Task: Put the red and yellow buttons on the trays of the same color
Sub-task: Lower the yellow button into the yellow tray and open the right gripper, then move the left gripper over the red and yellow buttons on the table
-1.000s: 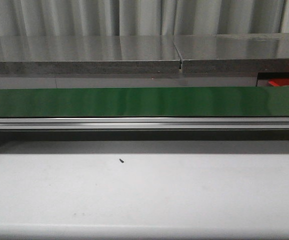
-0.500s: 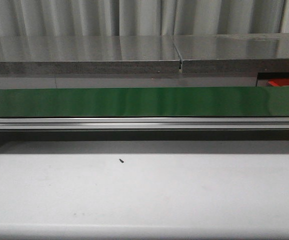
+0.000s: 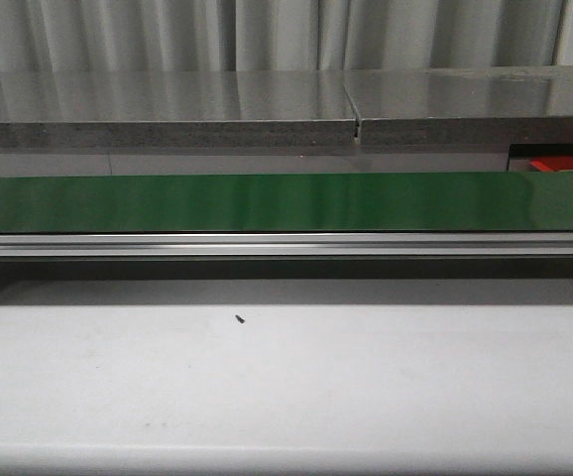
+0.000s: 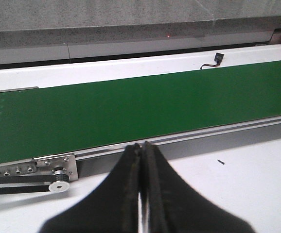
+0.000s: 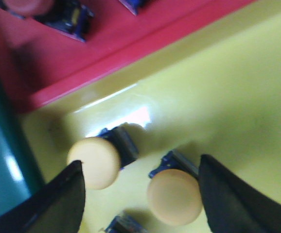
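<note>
Nothing moved on the green belt; left gripper closed empty, right gripper wide, empty

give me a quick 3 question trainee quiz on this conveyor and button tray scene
1. True or false: buttons are riding on the long green conveyor belt.
2. Which shows between the right gripper fingers? A) bare white table B) round yellow-capped buttons in the shiny yellow plastic tray C) a red button on the belt
3. Fill in: the left gripper fingers are ____ with nothing between them.

Key
1. False; the belt is bare in the front and left wrist views.
2. B; the red plastic tray lies beside the yellow one.
3. Shut.
</note>
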Controlling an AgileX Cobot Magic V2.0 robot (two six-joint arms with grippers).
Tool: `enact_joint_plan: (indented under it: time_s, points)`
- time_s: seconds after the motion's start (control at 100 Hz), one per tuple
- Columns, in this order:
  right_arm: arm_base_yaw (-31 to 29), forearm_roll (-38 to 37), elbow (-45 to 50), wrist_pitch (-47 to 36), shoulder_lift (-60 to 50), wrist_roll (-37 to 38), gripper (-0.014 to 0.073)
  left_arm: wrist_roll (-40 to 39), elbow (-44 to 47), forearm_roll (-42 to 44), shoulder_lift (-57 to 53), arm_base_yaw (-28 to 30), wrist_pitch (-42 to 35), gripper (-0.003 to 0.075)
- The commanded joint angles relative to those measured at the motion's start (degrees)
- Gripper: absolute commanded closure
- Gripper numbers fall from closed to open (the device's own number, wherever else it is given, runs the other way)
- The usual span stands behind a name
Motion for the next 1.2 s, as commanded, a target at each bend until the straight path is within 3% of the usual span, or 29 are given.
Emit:
enact_joint_plan:
  time_s: [0.0,0.3,0.63,0.86,1.13,1.19]
  points:
    - [3.0,1.4,-1.2,-2.2,-6.9,-1.8,0.0091,-0.3,-1.5,-1.9,0.2,-0.5,-3.5,0.0739]
    - [17.0,1.3,3.4,-7.4,-22.1,-5.1,0.0091,-0.3,-1.5,-1.9,0.2,-0.5,-3.5,0.0739]
    - [28.1,1.3,20.4,-15.3,-42.4,-6.8,0.0137,-0.3,-1.5,-1.9,0.2,-0.5,-3.5,0.0739]
    - [28.5,1.3,31.7,-16.5,-54.7,-6.8,0.0323,-0.3,-1.5,-1.9,0.2,-0.5,-3.5,0.0739]
    - [28.5,1.3,38.2,-16.8,-64.2,-6.8,0.0706,-0.3,-1.5,-1.9,0.2,-0.5,-3.5,0.0739]
    - [28.5,1.3,38.5,-16.5,-64.4,-6.8,0.0707,-0.3,-1.5,-1.9,0.2,-0.5,-3.5,0.0739]
